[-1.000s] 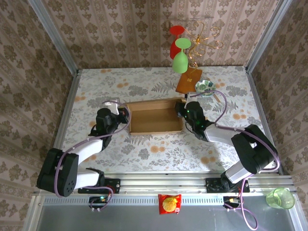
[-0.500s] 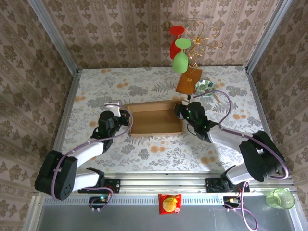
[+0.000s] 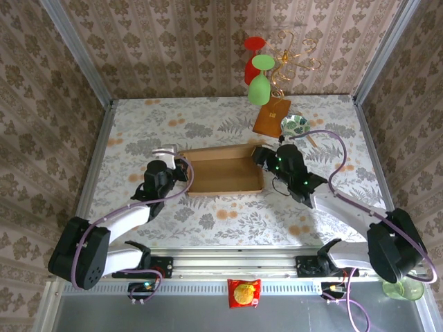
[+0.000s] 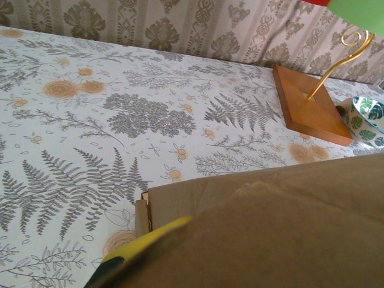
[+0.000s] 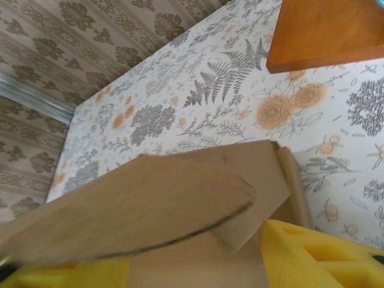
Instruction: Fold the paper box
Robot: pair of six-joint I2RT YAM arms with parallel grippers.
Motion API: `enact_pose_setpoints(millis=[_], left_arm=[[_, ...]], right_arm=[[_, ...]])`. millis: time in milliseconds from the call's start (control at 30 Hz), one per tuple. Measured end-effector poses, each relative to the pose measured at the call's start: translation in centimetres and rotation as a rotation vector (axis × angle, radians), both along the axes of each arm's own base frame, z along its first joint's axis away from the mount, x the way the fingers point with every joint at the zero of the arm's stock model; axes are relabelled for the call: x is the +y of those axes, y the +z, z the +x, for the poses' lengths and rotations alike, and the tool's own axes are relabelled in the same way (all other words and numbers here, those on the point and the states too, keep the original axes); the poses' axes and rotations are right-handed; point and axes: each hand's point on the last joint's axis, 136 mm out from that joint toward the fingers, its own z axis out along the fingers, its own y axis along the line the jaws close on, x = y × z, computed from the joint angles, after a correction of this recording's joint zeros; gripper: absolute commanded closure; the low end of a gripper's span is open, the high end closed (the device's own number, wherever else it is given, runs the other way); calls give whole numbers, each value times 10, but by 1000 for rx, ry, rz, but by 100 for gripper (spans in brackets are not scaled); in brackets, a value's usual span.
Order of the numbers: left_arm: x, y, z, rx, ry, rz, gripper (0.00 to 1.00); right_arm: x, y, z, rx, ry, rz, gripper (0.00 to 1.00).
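Note:
The paper box (image 3: 225, 169), a shallow brown cardboard tray, lies mid-table with its open side up. My left gripper (image 3: 178, 170) is at the box's left end wall and is shut on the cardboard. In the left wrist view a brown flap (image 4: 270, 234) covers the lower frame, and one yellow finger (image 4: 147, 235) peeks out beside it. My right gripper (image 3: 266, 160) stands open at the box's right end. Its yellow fingers (image 5: 312, 252) are spread wide, and a loose flap (image 5: 150, 204) hangs between them.
A wire glass rack on an orange-brown square base (image 3: 271, 116) stands just behind the box's right corner, with green and red glasses (image 3: 259, 86) hanging from it. A leaf-patterned bowl (image 3: 295, 125) sits beside it. Papered walls close in the table on three sides.
The right gripper's jaws have widened and let go of the right-end flap, and the right arm's elbow has swung out to the right. The left gripper has kept its hold.

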Motion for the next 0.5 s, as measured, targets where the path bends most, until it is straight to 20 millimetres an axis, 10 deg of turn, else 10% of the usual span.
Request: enact_pose_setpoints(millis=[500], left_arm=[[0,0,-1,1,4,5,100]], right_arm=[[-43,101,-7,3,-200,251,35]])
